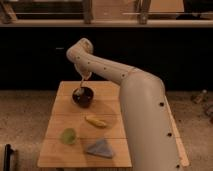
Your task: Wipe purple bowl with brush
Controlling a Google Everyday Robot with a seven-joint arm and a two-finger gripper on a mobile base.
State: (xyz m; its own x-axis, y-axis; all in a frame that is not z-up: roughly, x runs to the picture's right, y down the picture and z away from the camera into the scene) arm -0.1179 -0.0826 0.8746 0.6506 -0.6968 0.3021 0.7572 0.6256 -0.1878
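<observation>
The purple bowl, small, round and almost black, stands on the wooden table near its far left part. My gripper hangs straight above the bowl at the end of the white arm, which reaches in from the lower right. It is shut on the brush, whose pale head points down into the bowl's left inside. The handle is mostly hidden in the gripper.
A yellow banana-shaped object lies mid-table in front of the bowl. A flat green round object sits front left, and a grey-blue cloth front centre. A dark wall runs behind the table. My arm covers the table's right side.
</observation>
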